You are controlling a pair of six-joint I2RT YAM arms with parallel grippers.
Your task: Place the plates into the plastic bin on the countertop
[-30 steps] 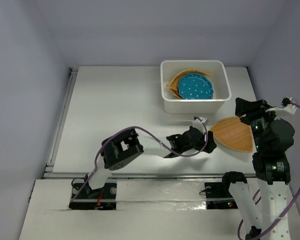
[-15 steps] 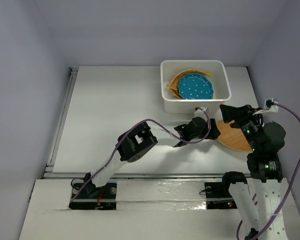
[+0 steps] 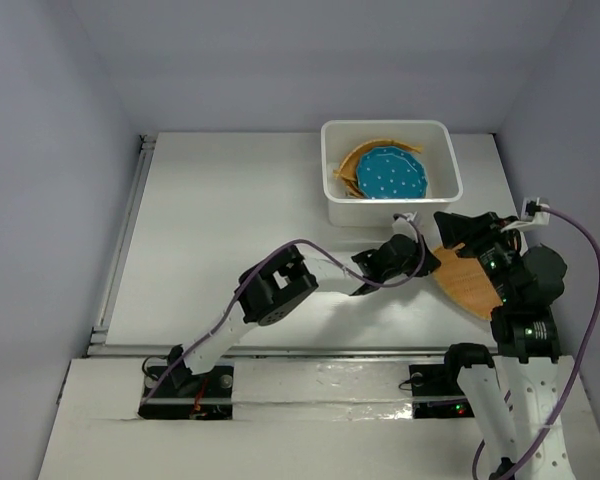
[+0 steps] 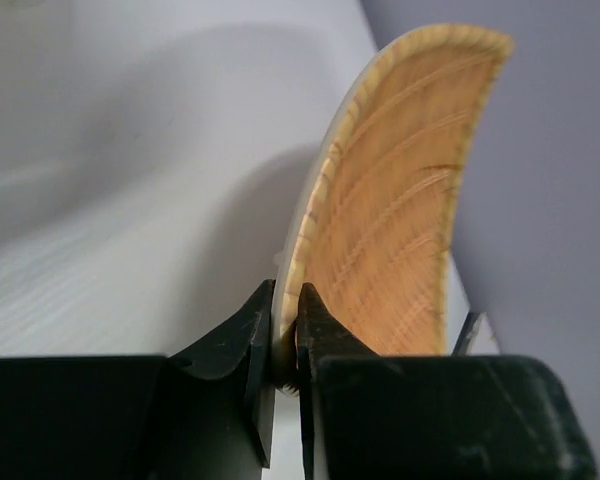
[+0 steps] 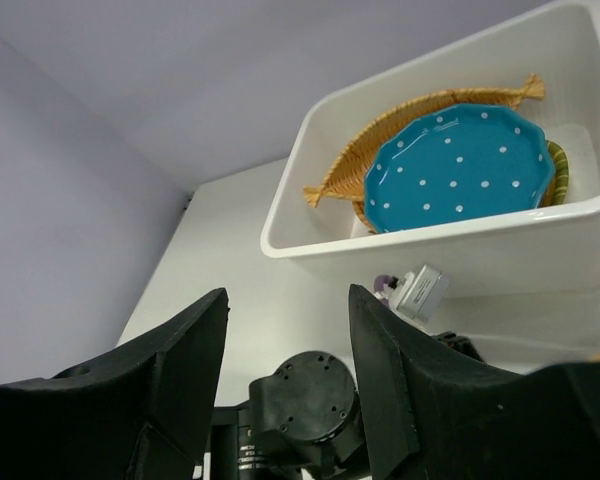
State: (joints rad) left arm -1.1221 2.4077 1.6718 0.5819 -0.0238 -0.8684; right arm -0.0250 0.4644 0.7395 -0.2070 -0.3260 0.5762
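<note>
The left pincer (image 4: 285, 305) is clamped on the rim of the fan-shaped plate (image 4: 395, 230), with the thin woven edge nipped between both fingers. From above, this plate sits over the right part of the bench (image 3: 230, 220), just in front of the bin (image 3: 326, 175) and apart from its near wall, with only a narrow strip of white surface between them. The plate's right side runs under the right arm, close to the bench's right edge. Whether its underside touches the surface cannot be told.

The right pincer (image 5: 288, 320) hangs above the plate's far corner, near the bin, with its fingers apart and nothing between them. Its camera looks over the bin's thick near rim.

Inside the bin, the teal plate (image 3: 390, 173) lies tilted on top of the woven plates (image 3: 352, 160). Their edges stick out on its left side and behind it, reaching towards the far wall. A strip of bare white floor shows along the bin's right wall.

Left of the bin, the bench is open all the way to the rail (image 3: 130, 230) along its left edge. The left arm stretches across the near half of it
</note>
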